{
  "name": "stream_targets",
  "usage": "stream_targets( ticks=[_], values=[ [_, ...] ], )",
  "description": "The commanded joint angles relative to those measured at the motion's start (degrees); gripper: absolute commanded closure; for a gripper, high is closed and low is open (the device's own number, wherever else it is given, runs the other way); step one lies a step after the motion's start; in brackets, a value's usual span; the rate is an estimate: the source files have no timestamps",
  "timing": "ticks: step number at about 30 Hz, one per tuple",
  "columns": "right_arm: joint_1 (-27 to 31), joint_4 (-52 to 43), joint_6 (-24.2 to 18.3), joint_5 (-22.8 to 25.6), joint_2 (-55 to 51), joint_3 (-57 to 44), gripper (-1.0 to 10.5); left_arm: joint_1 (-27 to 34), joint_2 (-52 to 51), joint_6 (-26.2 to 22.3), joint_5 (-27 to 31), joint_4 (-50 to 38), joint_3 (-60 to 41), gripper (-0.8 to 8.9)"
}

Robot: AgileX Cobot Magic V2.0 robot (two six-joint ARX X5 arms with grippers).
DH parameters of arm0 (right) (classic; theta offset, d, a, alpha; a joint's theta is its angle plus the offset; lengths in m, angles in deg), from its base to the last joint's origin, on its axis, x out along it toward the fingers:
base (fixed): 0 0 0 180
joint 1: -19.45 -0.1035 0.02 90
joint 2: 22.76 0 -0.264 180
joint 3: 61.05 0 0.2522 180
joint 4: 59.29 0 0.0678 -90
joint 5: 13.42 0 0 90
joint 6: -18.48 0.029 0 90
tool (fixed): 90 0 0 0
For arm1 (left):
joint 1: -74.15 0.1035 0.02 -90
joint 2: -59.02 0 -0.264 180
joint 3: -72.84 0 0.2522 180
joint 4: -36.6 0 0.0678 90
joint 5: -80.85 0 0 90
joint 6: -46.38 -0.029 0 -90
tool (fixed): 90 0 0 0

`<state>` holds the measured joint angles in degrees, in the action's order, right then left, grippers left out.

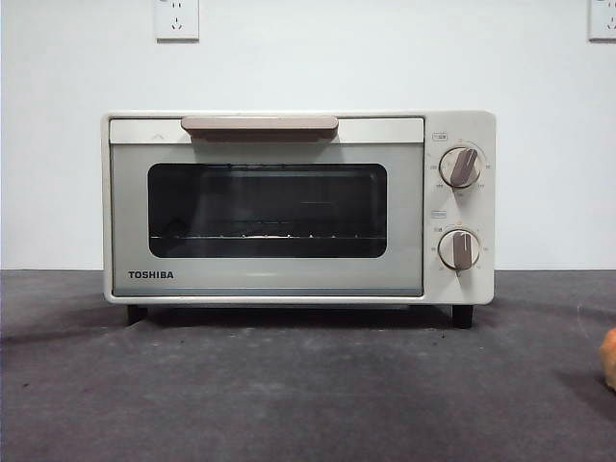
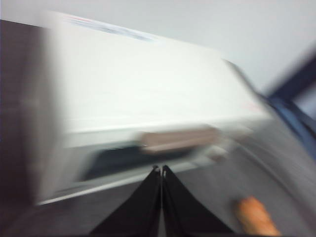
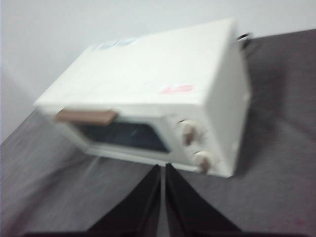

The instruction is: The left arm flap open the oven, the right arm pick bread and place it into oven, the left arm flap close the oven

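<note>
Dark table (image 1: pixel 289 385): both pincers (image 2: pixel 162 169) (image 3: pixel 163 167) closed, empty, in front of oven (image 1: pixel 298 207)

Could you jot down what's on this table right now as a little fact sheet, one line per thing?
Oven: cream-white boxy TOSHIBA toaster oven, door shut, beige bar handle on top of the door
Inside: wire rack seen through the dark glass, nothing on it
Bread: small golden-orange bun, on the dark table in front of the oven to its knob side
Left end effector: jaws together, holding nothing, above the table before the oven door
Right end effector: jaws together, holding nothing
</note>
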<state>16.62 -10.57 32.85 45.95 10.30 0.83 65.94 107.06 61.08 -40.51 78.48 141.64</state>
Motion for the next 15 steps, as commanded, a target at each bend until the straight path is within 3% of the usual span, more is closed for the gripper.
stream_targets(
  ticks=[1, 9, 15],
  values=[
    [-1.86, 2.03, -5.07, -4.61, 1.75, 2.73, 9.4, -3.10, 0.96, -6.47, -6.03, 0.76, 3.32, 8.03],
    [-5.57, 3.30, -6.95, -6.54, 1.92, 3.72, 9.4, -9.79, 0.85, -7.61, -6.45, 2.34, 4.33, 7.95],
    [-5.66, 3.87, -6.93, -6.38, 2.08, 3.72, 9.3, -11.54, 1.44, -7.82, -6.40, 0.55, 4.33, 6.45]
  ],
)
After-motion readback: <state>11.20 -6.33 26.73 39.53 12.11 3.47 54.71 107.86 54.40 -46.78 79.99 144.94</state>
